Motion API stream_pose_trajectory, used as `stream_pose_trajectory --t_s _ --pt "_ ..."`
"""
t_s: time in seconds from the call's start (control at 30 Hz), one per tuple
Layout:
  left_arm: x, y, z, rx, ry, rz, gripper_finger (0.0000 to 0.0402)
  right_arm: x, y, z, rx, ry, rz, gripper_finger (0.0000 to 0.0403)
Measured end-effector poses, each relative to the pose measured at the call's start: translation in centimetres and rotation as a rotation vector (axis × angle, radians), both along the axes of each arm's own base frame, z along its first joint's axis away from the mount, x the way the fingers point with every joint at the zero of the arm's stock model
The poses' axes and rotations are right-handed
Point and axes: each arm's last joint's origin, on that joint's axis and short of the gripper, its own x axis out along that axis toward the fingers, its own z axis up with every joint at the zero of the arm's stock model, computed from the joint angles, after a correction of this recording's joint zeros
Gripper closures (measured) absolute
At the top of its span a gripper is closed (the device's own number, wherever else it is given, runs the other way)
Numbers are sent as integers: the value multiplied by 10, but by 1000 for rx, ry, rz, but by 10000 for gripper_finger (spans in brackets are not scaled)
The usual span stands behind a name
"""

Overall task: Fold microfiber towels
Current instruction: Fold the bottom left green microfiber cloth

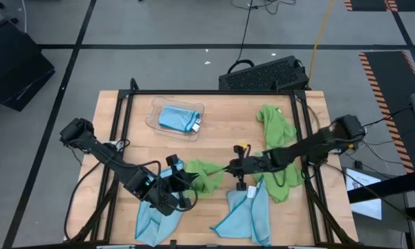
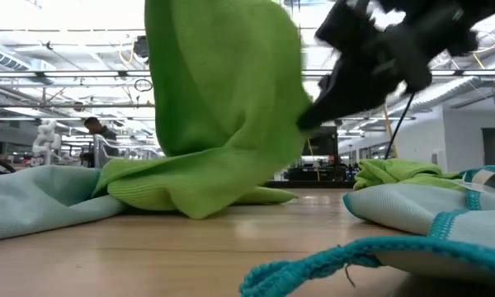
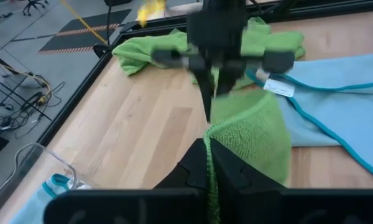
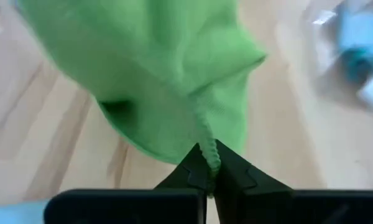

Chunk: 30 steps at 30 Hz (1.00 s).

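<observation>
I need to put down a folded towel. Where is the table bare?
Bare wood lies between the clear tray and the far green towel, and left of the tray. The near middle is crowded: both grippers hold a green towel among blue towels.

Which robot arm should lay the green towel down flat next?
Probably both together. The left hand and the right hand each pinch an edge of the green towel, held up between them mid-table. If only one moves, the right seems better: bare table lies beside it.
</observation>
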Motion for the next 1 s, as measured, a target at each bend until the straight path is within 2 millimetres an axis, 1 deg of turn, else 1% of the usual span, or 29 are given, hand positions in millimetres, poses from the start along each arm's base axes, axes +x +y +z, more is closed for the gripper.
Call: stream_pose_trajectory --t_s 0.2,0.33,0.43,0.53,0.63,0.73,0.8,0.83,0.9,1.0 --pt "0 0 0 1 2 0 387 -27 12 43 -66 -110 -21 396" --pt "-1 1 -1 18 22 -3 397 -47 17 66 -76 -173 -19 398" --pt "-2 2 -3 25 38 4 395 -61 22 77 -91 -201 -23 398" --pt "-1 3 -6 27 50 14 388 -71 27 83 -107 -221 -41 398" --pt "0 2 -6 14 36 11 388 -77 35 86 -120 -250 -45 398" --pt "4 -1 -2 13 1 -21 396 -79 43 93 -127 -314 -17 398" --pt "6 -6 6 45 -42 -78 397 -81 50 104 -151 -353 33 398" --pt "6 -9 11 71 -65 -112 395 -82 53 113 -162 -374 53 398" --pt "6 -13 26 111 -138 -165 390 -83 59 137 -176 -422 84 398" --pt "0 -13 52 168 -246 -219 392 -87 61 172 -182 -454 106 398"
